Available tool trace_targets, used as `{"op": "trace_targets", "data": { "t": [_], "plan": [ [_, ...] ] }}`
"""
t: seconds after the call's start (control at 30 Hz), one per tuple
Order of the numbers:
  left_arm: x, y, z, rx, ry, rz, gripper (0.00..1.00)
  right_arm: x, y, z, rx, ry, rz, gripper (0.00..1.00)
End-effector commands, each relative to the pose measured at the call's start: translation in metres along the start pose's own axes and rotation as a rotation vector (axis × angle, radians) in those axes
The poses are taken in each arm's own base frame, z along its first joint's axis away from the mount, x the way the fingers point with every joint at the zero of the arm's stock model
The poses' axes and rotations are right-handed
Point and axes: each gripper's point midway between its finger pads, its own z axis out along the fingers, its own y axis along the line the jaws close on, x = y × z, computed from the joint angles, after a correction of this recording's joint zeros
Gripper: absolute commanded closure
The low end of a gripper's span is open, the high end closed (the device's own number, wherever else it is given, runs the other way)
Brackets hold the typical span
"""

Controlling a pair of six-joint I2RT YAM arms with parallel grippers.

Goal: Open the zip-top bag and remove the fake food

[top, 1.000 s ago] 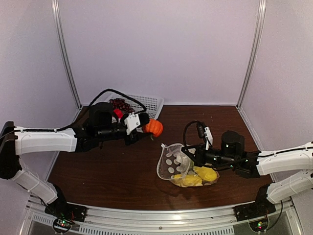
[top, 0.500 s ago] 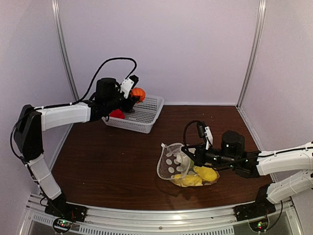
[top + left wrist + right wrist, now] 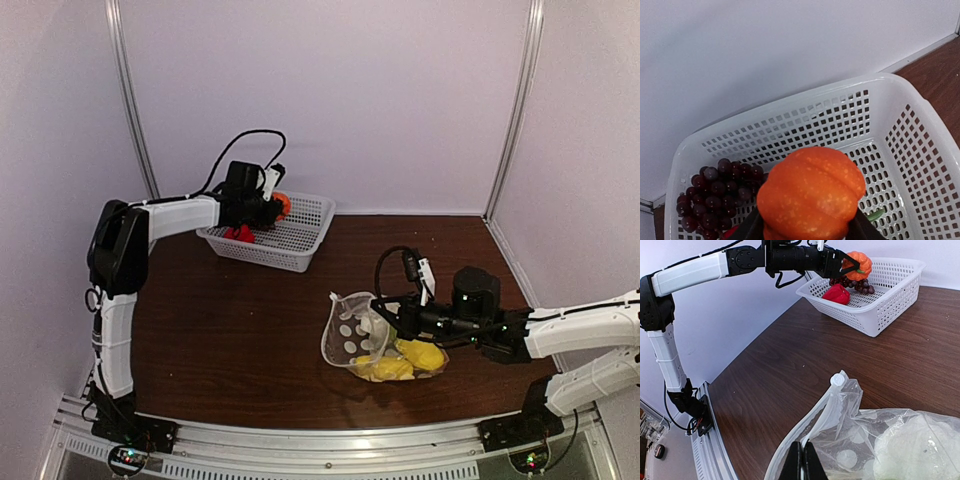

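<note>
Top external: left gripper [image 3: 278, 205] clasps round orange plastic toy [image 3: 810, 200] above white lattice basket [image 3: 300, 243] holding purple grapes [image 3: 715, 195] and red piece [image 3: 836, 293]; right gripper [image 3: 800, 458] pinches open dotted clear bag [image 3: 348, 335], yellow pieces [image 3: 400, 362] unremoved.

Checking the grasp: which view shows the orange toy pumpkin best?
Left wrist: the orange pumpkin shows large in the frame, held between the left fingers over the white basket. Right wrist shows it small and far; top external only an orange sliver.
</note>
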Motion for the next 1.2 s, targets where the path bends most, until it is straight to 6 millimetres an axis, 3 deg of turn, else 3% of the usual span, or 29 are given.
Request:
{"op": "trace_targets", "data": {
  "t": [0.0,0.3,0.5,0.67,0.87,1.0,1.17],
  "plan": [
    [0.009,0.009,0.021,-0.008,0.046,-0.031,0.62,0.001,-0.004,0.002,0.017,0.006,-0.007,1.00],
    [0.032,0.013,0.051,0.015,0.082,-0.069,0.53,0.001,-0.005,0.003,0.024,0.009,-0.010,1.00],
    [0.032,0.014,0.064,0.033,0.088,-0.063,0.51,0.001,-0.007,0.002,0.033,0.011,-0.013,1.00],
    [0.023,0.014,0.063,0.039,0.073,-0.046,0.32,-0.001,-0.008,0.000,0.039,0.006,-0.014,1.00],
    [-0.001,0.019,0.049,0.038,0.027,-0.041,0.04,-0.002,-0.008,-0.003,0.042,0.002,-0.016,1.00],
    [-0.032,0.014,0.024,0.080,-0.038,-0.034,0.02,-0.002,-0.009,-0.003,0.048,0.002,-0.022,1.00],
    [-0.072,0.004,-0.032,0.067,-0.177,0.019,0.02,-0.004,-0.008,-0.002,0.045,-0.003,-0.029,1.00]
  ]
}}
